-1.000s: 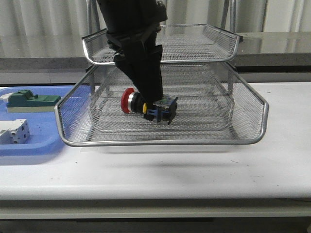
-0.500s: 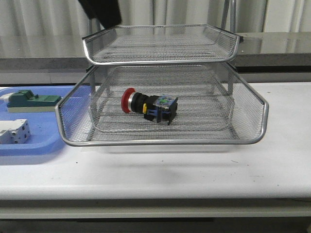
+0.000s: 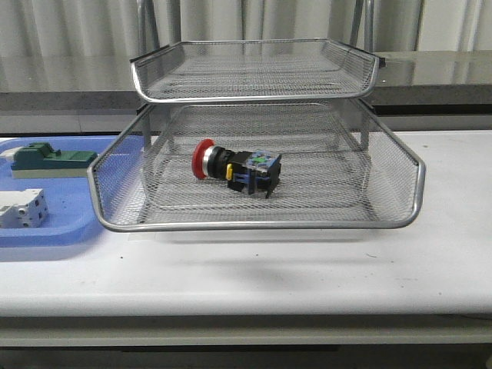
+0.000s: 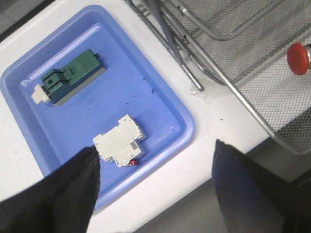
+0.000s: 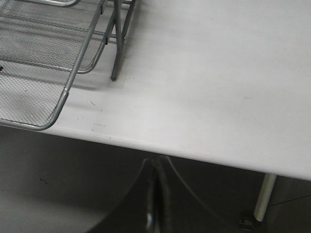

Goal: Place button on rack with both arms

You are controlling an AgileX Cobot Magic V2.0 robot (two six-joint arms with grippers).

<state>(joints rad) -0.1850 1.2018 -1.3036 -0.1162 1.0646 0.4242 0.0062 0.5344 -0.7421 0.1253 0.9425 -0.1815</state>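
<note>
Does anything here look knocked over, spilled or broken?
Nothing stands out. The button lies on its side in the rack, in the lower tray, free of both arms. The green block and white block sit in the blue tray.

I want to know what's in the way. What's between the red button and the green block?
In the front view, between the button and the green block stands the rack's mesh side wall, then bare blue tray.
</note>
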